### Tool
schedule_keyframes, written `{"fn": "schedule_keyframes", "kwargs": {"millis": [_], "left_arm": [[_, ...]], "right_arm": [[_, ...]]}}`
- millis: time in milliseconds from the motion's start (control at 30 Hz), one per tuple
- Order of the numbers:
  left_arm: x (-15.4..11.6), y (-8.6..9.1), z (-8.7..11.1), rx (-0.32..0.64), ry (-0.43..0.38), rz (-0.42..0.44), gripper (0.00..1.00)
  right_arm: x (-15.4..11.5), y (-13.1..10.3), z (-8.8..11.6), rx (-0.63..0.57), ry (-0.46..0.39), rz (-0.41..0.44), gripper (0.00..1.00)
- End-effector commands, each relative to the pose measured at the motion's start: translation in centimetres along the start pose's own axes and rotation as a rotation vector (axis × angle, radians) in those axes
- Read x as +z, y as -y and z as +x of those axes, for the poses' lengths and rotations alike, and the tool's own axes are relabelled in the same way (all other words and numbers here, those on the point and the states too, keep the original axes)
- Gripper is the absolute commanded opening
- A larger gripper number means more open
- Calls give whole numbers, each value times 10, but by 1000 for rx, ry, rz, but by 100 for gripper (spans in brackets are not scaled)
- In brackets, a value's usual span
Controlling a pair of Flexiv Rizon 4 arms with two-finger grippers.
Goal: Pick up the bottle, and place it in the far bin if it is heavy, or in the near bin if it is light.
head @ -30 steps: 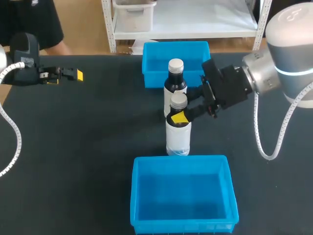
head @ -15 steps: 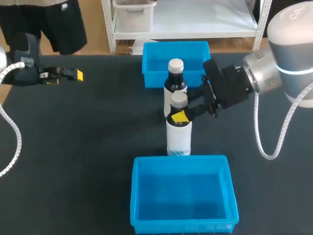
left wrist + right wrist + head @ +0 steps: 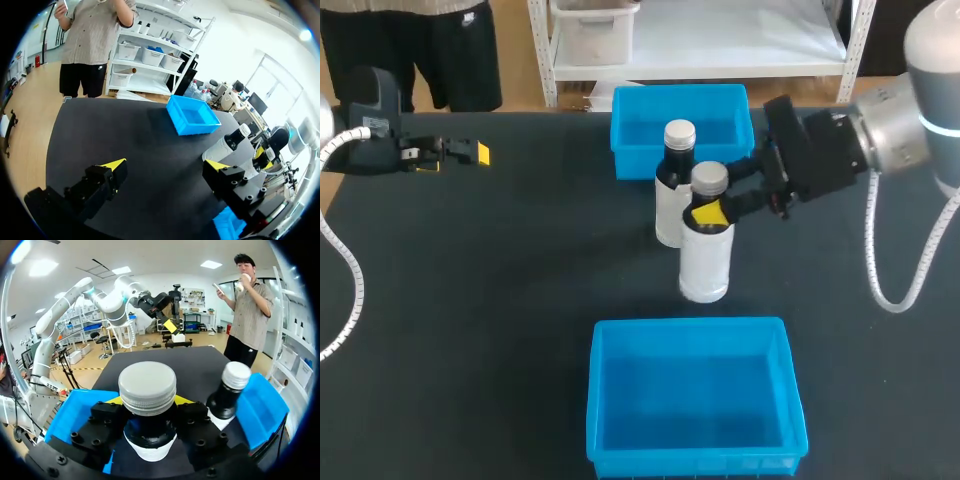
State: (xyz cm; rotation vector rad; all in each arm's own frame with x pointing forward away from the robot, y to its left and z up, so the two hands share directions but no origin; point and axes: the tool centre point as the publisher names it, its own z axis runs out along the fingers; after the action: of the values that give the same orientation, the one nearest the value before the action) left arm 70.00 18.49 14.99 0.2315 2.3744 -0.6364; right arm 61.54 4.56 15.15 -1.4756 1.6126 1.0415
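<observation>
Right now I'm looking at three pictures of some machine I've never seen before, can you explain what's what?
This is a robot with two arms, each ending in a two-fingered gripper with yellow tips. The wide picture looks down from above and behind; each round one comes from a camera on a wrist. On the black table stand a far blue plastic bin, a near blue plastic bin, and a white-capped dark bottle with a white label. The right gripper is shut on a grey-capped bottle, at its neck. The left gripper is open, empty.
</observation>
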Motion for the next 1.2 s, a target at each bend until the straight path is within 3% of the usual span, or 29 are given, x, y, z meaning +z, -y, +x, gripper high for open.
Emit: {"fn": "schedule_keyframes", "kwargs": {"millis": [33,667,1200], "left_arm": [[0,0,0,0,0,0,100],[0,0,0,0,0,0,100],[0,0,0,0,0,0,100]], "right_arm": [[-27,-7,-2,1,-5,35,0],[-135,19,10,44,-9,189,0],[-206,84,8,105,2,243,0]]}}
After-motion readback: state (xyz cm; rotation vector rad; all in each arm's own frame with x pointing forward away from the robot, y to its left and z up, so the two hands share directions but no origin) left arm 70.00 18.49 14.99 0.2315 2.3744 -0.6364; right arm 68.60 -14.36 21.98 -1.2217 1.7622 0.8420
